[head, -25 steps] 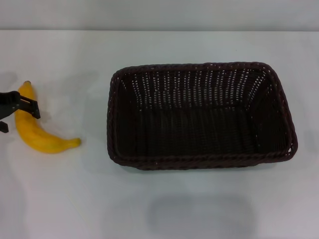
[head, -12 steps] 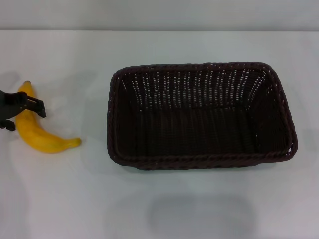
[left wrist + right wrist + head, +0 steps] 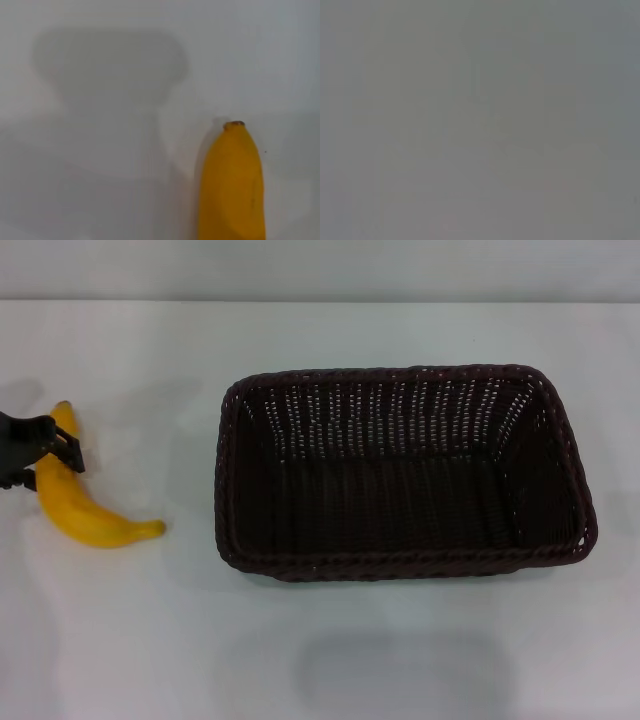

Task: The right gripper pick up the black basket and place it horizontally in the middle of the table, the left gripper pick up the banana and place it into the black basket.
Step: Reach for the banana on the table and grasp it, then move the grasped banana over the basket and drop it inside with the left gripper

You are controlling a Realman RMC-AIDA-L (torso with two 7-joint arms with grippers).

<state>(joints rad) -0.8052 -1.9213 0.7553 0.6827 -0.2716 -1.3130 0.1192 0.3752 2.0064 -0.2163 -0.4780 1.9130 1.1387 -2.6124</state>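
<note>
The black basket [image 3: 400,472] lies lengthwise across the middle of the white table [image 3: 330,650], open side up and empty. The yellow banana [image 3: 85,518] lies on the table to the basket's left. It also shows in the left wrist view [image 3: 231,195], its dark tip pointing away. My left gripper [image 3: 45,468] comes in from the table's left edge and straddles the banana's far half, one finger [image 3: 68,454] on each side, still closing on it. The banana still rests on the table. The right gripper is out of view.
The table's pale grey far edge [image 3: 320,285] runs along the back. Bare white tabletop lies between banana and basket. The right wrist view shows only plain grey.
The left gripper's fingers have begun to draw together around the banana. The banana has shifted slightly to the right. The basket has not moved.
</note>
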